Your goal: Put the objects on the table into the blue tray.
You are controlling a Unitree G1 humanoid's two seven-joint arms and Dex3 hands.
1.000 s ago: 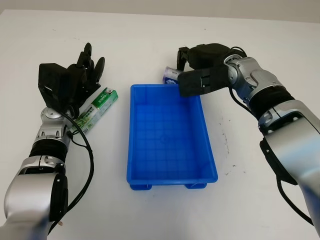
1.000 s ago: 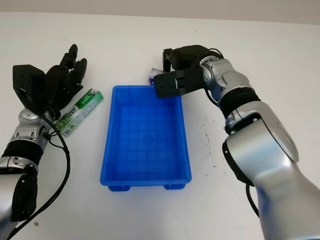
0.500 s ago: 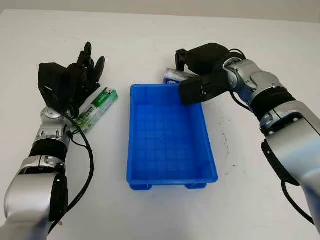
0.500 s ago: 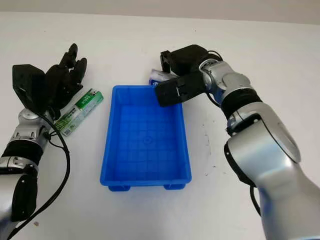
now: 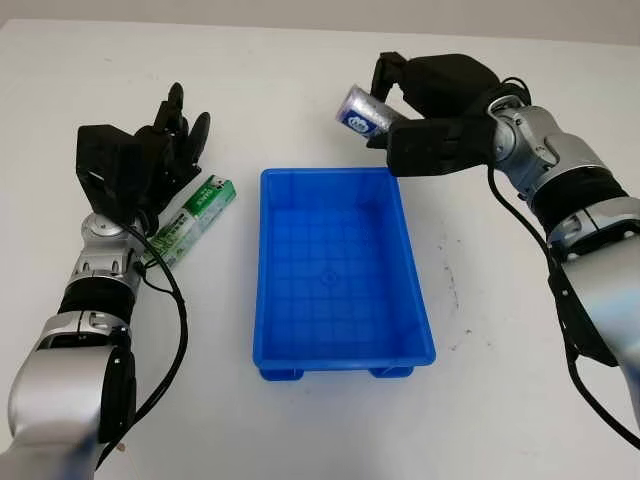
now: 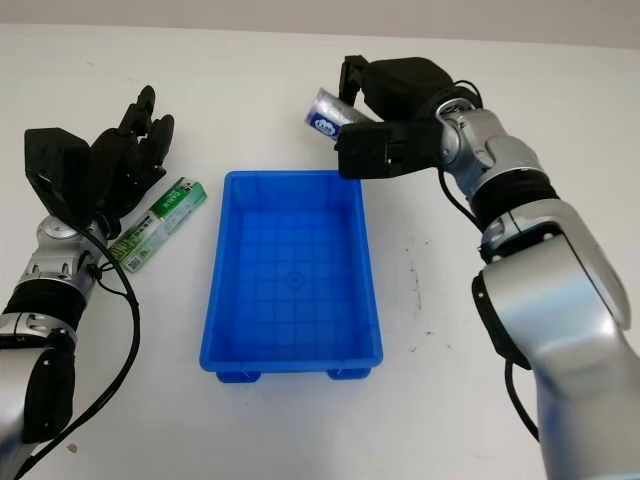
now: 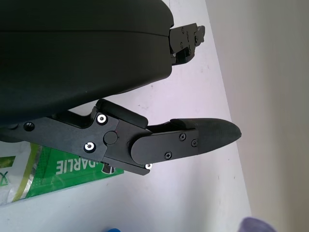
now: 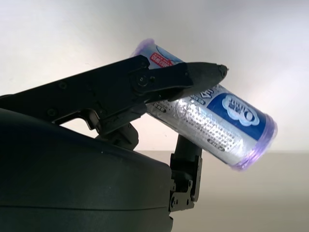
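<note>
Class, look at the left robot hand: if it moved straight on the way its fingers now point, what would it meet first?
Probably nothing: the open left robot hand points away over bare white table. The green packet lies beside and partly under it, not ahead, though depth is uncertain.

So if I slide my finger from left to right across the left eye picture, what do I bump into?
Left hand, open → green packet on the table → blue tray → right hand, holding a silver and blue can up in the air.
</note>
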